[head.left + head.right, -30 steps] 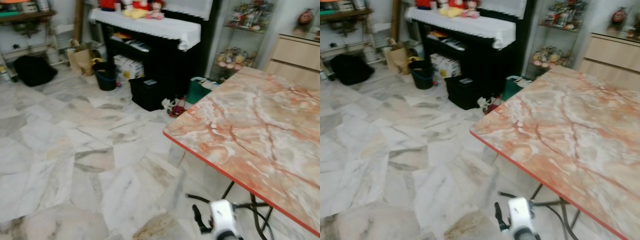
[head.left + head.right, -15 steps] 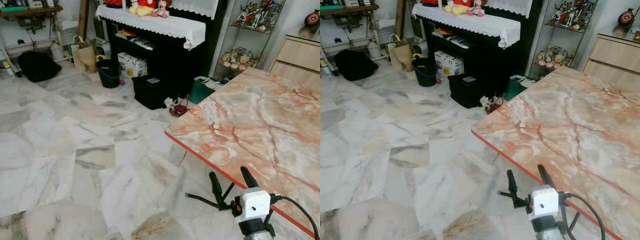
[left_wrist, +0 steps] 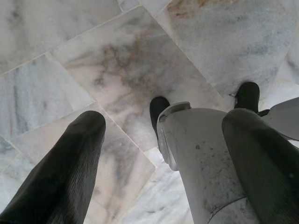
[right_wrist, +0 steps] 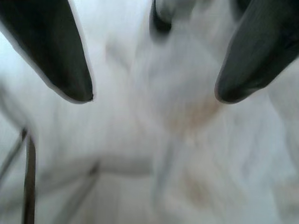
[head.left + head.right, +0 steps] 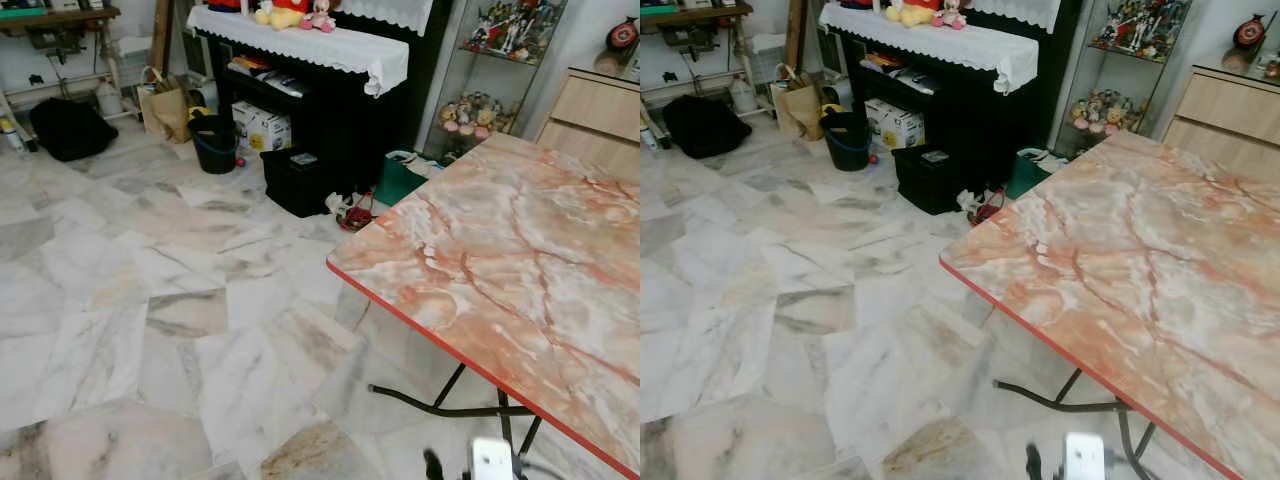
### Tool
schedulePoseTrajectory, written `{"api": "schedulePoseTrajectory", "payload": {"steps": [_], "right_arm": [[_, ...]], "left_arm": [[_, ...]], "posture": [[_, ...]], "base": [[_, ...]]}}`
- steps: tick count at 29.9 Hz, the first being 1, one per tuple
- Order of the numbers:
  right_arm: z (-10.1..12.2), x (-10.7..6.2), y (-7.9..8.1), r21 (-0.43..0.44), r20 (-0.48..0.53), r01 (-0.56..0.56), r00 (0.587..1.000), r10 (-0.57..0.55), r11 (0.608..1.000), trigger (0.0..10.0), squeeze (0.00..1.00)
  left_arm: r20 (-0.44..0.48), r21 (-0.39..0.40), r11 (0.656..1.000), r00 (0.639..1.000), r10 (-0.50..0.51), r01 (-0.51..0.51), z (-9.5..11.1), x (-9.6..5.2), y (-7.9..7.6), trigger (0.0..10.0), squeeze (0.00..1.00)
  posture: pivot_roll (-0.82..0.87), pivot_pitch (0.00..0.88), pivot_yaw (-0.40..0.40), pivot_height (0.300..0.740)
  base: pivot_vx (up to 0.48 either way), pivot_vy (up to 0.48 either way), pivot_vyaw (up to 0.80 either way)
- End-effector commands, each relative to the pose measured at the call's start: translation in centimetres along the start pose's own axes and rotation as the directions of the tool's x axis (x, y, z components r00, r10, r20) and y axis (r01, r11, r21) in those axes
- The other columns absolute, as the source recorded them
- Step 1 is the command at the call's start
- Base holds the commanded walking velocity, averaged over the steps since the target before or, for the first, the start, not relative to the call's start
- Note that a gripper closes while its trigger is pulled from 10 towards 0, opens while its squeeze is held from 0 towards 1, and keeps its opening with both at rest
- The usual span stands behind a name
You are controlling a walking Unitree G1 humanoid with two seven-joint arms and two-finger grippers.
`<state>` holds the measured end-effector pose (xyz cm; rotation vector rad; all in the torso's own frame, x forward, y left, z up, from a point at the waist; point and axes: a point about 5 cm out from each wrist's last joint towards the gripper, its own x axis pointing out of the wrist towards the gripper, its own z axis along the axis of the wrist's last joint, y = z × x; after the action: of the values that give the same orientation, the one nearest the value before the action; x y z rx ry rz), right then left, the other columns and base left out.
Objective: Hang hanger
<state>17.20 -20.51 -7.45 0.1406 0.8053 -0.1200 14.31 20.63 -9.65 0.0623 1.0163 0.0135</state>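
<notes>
My right gripper [image 4: 154,95] hangs low beside the table's near corner, over the marble floor. Its white wrist [image 5: 490,460] and one black finger [image 5: 432,465] peek in at the bottom edge of the left eye view. In the blurred right wrist view its two fingers stand wide apart with nothing between them. My left gripper [image 3: 163,123] hangs idle and open, pointing down at the floor, with my own grey leg [image 3: 201,158] below it.
A pink marble-patterned folding table [image 5: 520,260] with a red edge and black legs [image 5: 440,405] stands on the right. A black cabinet with a white lace cloth [image 5: 330,45], a black box [image 5: 295,180], a bucket [image 5: 213,140] and a black bag [image 5: 68,128] line the far wall. Open floor lies to the left.
My right gripper, which rose up by the table edge half a second ago, has dropped back to the bottom of the eye views. The camera shifted slightly.
</notes>
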Motion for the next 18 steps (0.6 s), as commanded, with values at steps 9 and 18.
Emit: {"api": "schedulePoseTrajectory", "payload": {"steps": [9, 18], "right_arm": [[-3.5, -1.3, -2.9, 0.051, -0.138, 0.079, 0.988, -0.071, 0.996, 10.0, 0.00], [-1.9, -0.5, -2.9, 0.071, -0.091, 0.048, 0.995, -0.042, 0.996, 10.0, 0.00]], "left_arm": [[-0.036, 0.002, 1.000, 0.999, 0.004, -0.004, -0.9, -0.1, -0.1, 10.0, 0.00], [-0.038, -0.001, 1.000, 0.999, -0.002, 0.002, -0.9, -0.2, 0.0, 10.0, 0.00]], "posture": [[0.08, 0.039, -0.040, 0.740], [0.06, 0.031, -0.032, 0.740]], "base": [[0.000, 0.000, 0.00], [0.000, 0.000, 0.00]]}}
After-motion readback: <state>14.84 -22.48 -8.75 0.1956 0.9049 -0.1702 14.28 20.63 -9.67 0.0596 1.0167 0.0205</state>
